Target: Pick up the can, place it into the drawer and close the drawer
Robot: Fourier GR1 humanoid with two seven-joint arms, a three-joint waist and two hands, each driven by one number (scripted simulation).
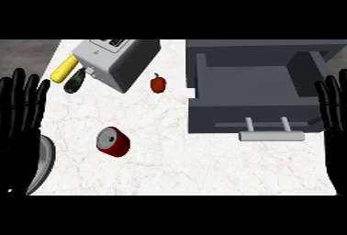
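While both hands rest at the edges of the head view, neither touches any object. Left hand [20,114]: fingers straight, spread slightly apart, pointing up the view at the left edge; it holds nothing. Right hand [332,108]: fingers straight and close together, pointing up the view at the right edge, just beside the open drawer's [245,103] right wall; it holds nothing.

Can [112,141]: red with a grey end, standing upright on the white marble counter [203,170], left of centre, nearer the left hand than the right and well apart from both. It is outside the drawer.

Drawer: dark grey, pulled out from its housing at upper right, interior visible and bare. Its light grey bar handle [271,135] sits on the front edge, facing the lower side of the view.

Other items: a small red pepper [158,83] stands between the drawer and a grey boxy appliance [116,59] at upper left. A yellow corn cob [65,67] and a dark green vegetable [75,81] lie just beside that appliance's left side. A grey curved plate rim [42,165] shows at lower left, partly under the left hand.
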